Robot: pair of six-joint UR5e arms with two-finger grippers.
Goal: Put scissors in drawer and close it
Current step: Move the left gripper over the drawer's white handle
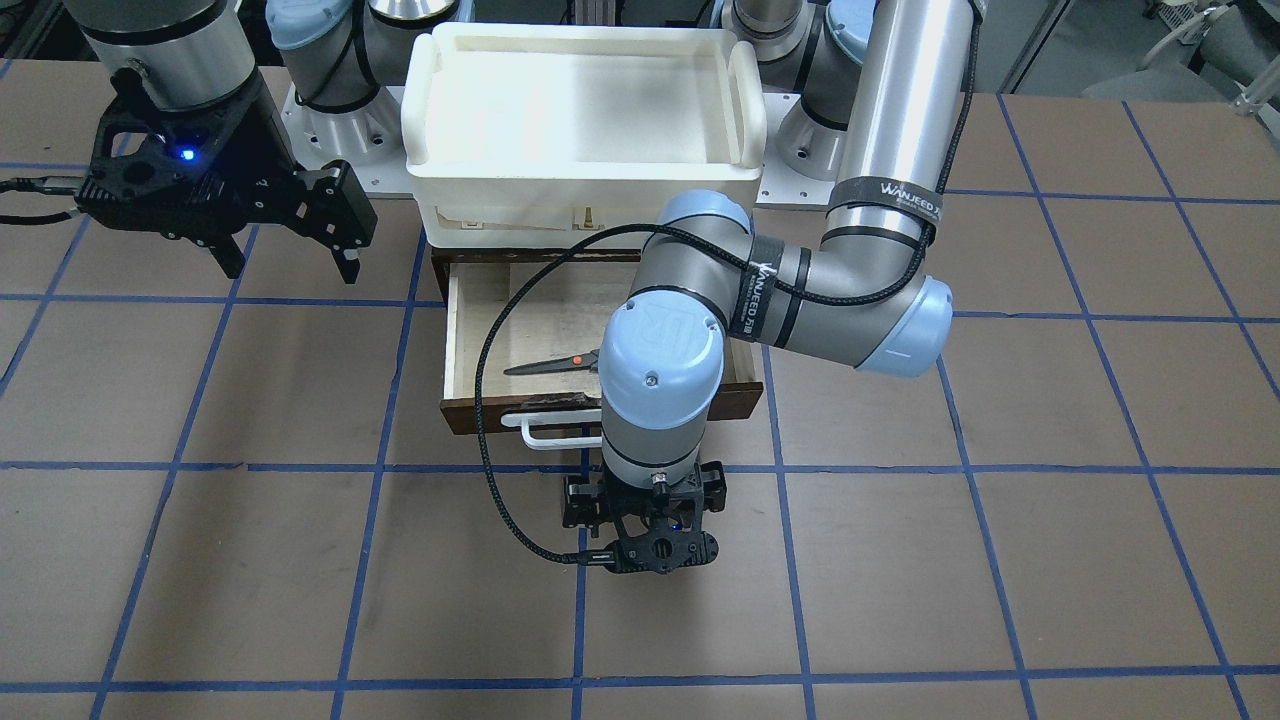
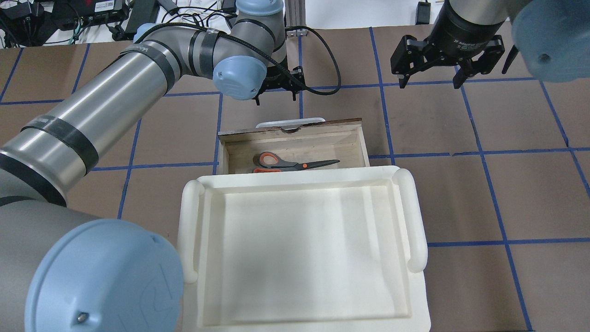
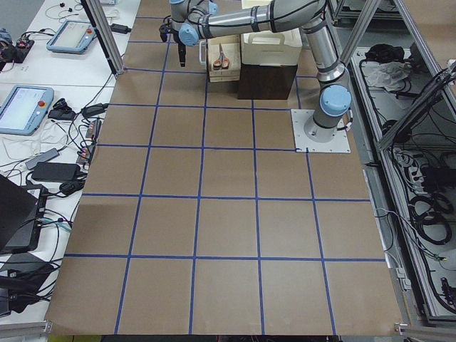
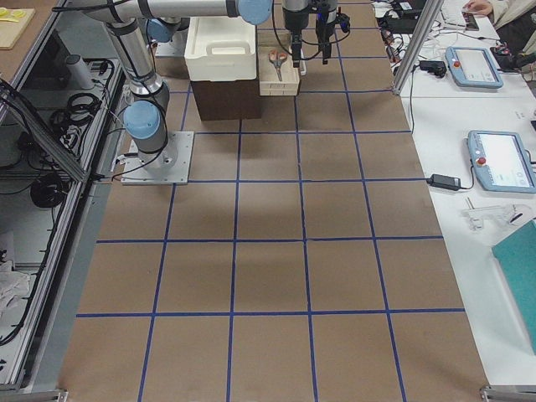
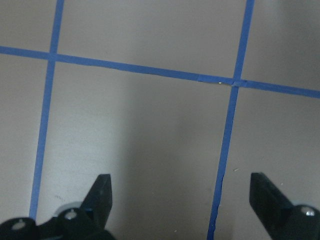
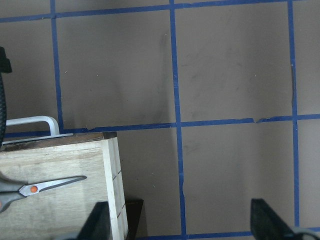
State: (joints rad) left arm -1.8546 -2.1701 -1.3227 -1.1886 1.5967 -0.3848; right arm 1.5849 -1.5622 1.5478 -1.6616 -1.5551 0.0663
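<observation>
The scissors (image 2: 295,163) lie flat inside the open drawer (image 2: 290,133), blades toward the robot's right; they also show in the front view (image 1: 550,365) and the right wrist view (image 6: 45,186). The drawer's white bar handle (image 1: 540,432) sticks out from its dark front. My left gripper (image 2: 276,94) is open and empty, pointing down at the bare table just beyond the handle; its wrist view (image 5: 181,182) shows only table and tape lines. My right gripper (image 2: 429,83) is open and empty, held above the table to the drawer's right (image 6: 179,205).
A white plastic tray (image 2: 304,249) sits on top of the dark cabinet that holds the drawer. The left arm's elbow (image 1: 665,345) hangs over part of the drawer in the front view. Blue tape lines grid the brown table.
</observation>
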